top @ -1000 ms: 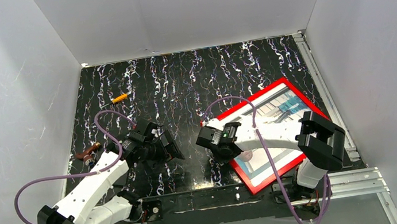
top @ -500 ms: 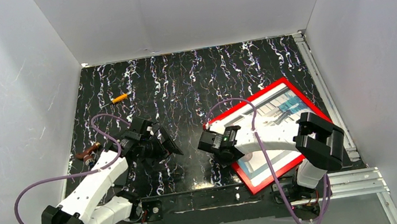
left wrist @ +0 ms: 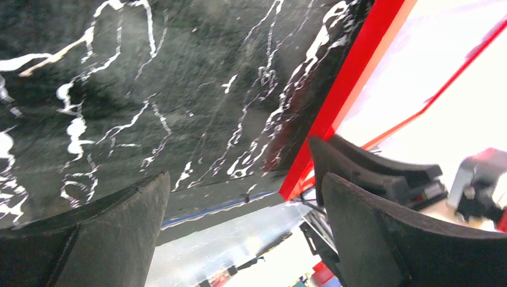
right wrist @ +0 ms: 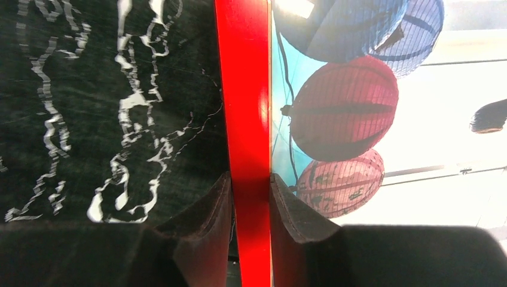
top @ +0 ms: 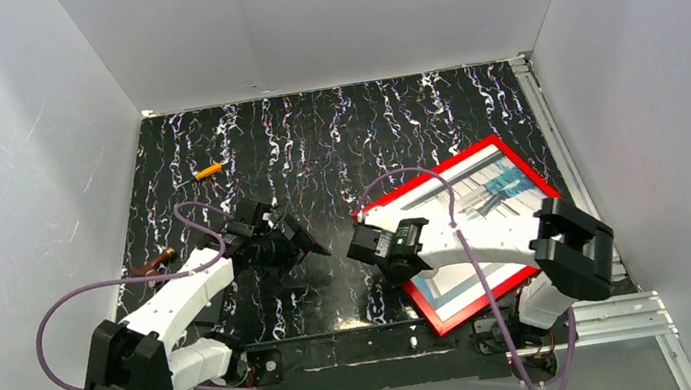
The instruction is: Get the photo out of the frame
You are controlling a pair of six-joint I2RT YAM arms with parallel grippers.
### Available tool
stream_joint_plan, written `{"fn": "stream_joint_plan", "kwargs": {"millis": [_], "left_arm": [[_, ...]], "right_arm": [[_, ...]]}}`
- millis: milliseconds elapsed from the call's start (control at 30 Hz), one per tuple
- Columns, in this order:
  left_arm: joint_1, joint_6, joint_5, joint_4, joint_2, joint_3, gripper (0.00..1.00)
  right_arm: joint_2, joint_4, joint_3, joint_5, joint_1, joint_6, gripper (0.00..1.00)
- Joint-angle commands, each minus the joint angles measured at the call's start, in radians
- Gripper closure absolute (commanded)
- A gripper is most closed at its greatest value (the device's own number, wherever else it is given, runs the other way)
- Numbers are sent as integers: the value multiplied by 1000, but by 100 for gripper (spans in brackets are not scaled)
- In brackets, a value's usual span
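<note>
The red frame (top: 483, 151) lies at the right of the table, the photo (top: 483, 199) inside it face up. In the right wrist view the photo (right wrist: 359, 107) shows red and blue balloons beside the frame's red rim (right wrist: 242, 89). My right gripper (right wrist: 251, 185) is shut on that rim, one finger on each side; in the top view it (top: 374, 250) sits at the frame's left edge. My left gripper (top: 313, 245) is open and empty, a short way left of the frame. Its wrist view shows the frame's rim (left wrist: 353, 78) ahead of the open fingers (left wrist: 370, 221).
A small orange item (top: 207, 172) lies at the far left of the black marbled table (top: 314, 139). A brown tool (top: 151, 266) lies at the left edge. White walls close in three sides. A metal rail (top: 570, 165) runs along the right edge.
My left gripper has moved right, toward the frame's left edge. The right gripper stays on the frame's rim, and the right arm's elbow has shifted slightly right.
</note>
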State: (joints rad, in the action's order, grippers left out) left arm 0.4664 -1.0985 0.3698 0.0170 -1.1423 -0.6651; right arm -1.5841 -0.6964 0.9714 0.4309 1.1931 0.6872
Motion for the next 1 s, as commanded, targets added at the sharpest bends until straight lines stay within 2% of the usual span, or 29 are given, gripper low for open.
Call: {"fn": "stream_joint_plan", "kwargs": {"millis": [0, 267, 433, 567, 733, 800, 967], "left_arm": [[-9, -84, 88, 115, -46, 12, 0], [1, -205, 160, 568, -74, 98, 0], [19, -195, 147, 597, -67, 104, 0], [39, -192, 162, 622, -119, 74, 0], [63, -242, 164, 721, -176, 76, 13], [64, -261, 162, 762, -189, 83, 24], [65, -257, 151, 745, -184, 65, 34]], "right_arm": [[141, 34, 35, -16, -1, -34, 99], [256, 52, 93, -133, 0, -82, 99], [275, 70, 139, -171, -4, -82, 99], [257, 84, 180, -205, -4, -84, 99], [234, 90, 220, -217, -6, -88, 99], [225, 89, 234, -223, -6, -92, 99], [216, 103, 241, -231, -6, -96, 99]]}}
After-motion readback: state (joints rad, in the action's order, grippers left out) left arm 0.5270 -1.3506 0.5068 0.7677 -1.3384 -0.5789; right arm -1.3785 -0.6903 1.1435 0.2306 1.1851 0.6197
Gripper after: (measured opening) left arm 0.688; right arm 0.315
